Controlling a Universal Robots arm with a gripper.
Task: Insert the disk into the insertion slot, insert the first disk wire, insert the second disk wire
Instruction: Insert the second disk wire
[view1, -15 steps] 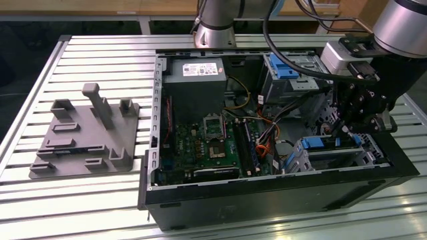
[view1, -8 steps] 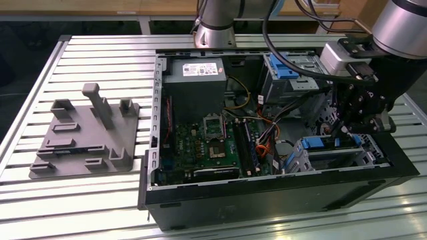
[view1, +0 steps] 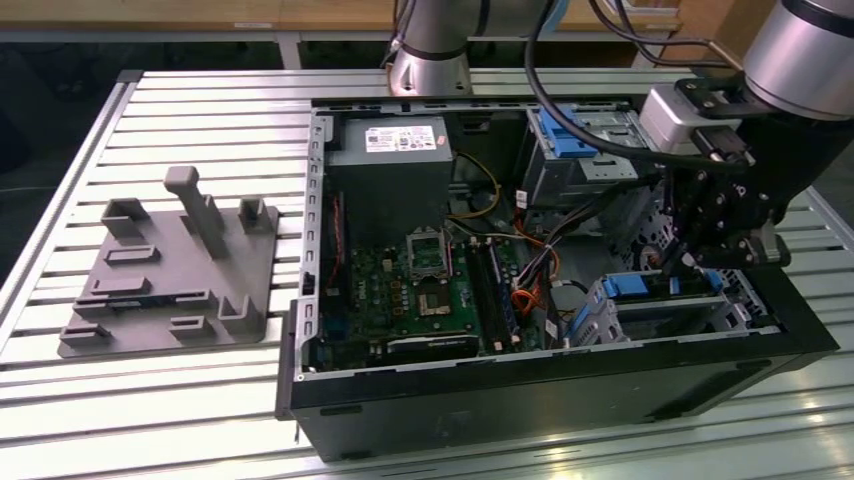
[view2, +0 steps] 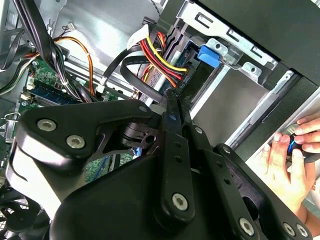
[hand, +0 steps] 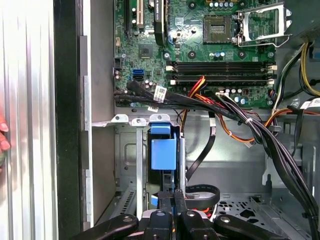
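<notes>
Hovering over the open computer case (view1: 561, 390), the hand (view1: 694, 262) sits directly above the disk (view1: 663, 287), which already rests in the insertion slot (view1: 607, 320) at the case's near corner on the exterior view's right. In the first wrist view the fingers (hand: 170, 200) look clenched together just behind the disk's blue bracket (hand: 163, 150), its long axis running straight away from them toward the motherboard (hand: 200, 45).

PC case (view1: 534, 400) on surface (view1: 200, 420), w/ rack (view1: 174, 270) to the exterior view's left; disk (view1: 661, 290) in cage (view1: 667, 310) at case's right front corner.
</notes>
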